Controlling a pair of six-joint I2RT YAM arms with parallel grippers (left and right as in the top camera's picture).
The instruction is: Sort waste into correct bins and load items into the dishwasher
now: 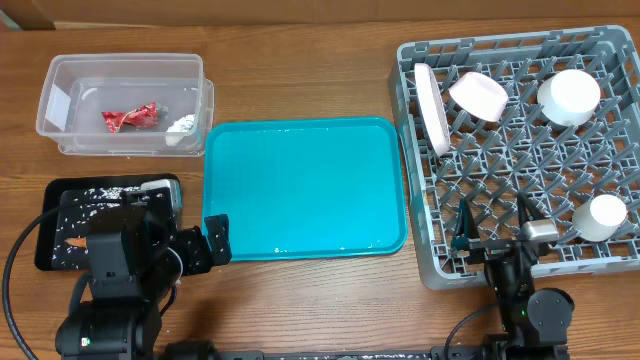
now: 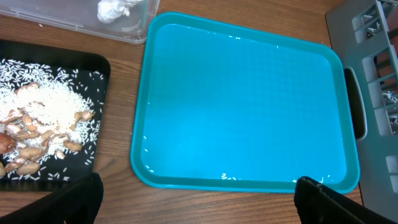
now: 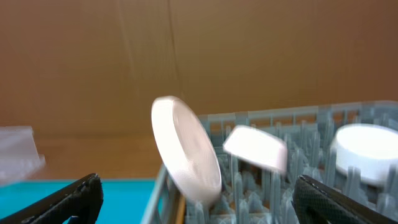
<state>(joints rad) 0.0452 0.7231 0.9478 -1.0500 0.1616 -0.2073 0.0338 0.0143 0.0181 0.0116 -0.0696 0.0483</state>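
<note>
You seem done: waste point(image 1: 130, 118) in bins point(image 1: 125, 58) at the left edge, dishes point(image 1: 478, 95) in rack point(image 1: 500, 190), left gripper point(image 2: 199, 190) and right gripper point(image 3: 199, 193) spread.

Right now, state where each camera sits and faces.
Overhead: above the table, looking straight down at teal tray and grey rack; left arm and right arm at bottom edge.
Left wrist: well above the table, facing teal tray; open left gripper at bottom.
Right wrist: at the rack's near edge, facing level across it; open right gripper at bottom.
Shared: overhead and left wrist both show the tray.
</note>
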